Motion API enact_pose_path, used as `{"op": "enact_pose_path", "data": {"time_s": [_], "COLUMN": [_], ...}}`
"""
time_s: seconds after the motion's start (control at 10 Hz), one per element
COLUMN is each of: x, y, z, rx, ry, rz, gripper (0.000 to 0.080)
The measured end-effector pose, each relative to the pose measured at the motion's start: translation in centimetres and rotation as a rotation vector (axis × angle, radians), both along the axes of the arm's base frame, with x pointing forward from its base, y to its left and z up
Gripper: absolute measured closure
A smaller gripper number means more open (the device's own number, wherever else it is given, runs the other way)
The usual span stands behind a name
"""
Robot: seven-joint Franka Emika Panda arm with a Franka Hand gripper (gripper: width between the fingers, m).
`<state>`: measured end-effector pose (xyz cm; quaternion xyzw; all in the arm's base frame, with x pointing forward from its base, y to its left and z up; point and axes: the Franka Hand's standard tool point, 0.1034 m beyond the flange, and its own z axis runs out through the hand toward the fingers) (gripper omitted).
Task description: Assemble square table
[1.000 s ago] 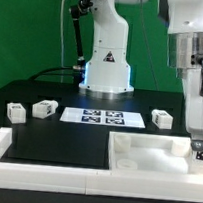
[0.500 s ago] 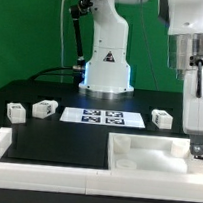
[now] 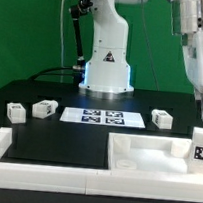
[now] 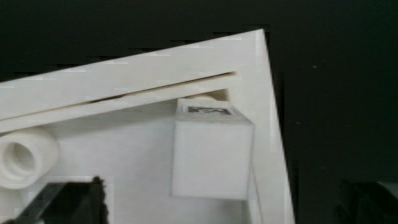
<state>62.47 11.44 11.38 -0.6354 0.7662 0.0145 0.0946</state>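
The gripper hangs spread wide, holding nothing, above one upright leg in a corner of the one square top. Three loose legs flank the marker board on the black table.

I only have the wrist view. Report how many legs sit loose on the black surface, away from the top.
Observer: Three. Leg one and leg two lie on the exterior view's left of the marker board. Leg three lies on its right.
Operator: Now tell me how the leg in my picture stands from the side.
Observer: The fourth leg looks upright at the corner of the square top on the exterior view's right, with its tag facing that camera.
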Motion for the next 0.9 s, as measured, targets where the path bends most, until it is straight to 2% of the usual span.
{"op": "enact_pose_path", "data": {"time_s": [0.5, 0.7, 0.9], "x": [-0.1, -0.9, -1.1], "y": [0.0, -0.3, -0.3], "z": [-0.2, 0.8, 0.6], "rx": [-0.002, -0.007, -0.004], "ry": [0.001, -0.024, -0.008], "rz": [0.012, 0.147, 0.153], "gripper": [0.0150, 0.0150, 0.0150]}}
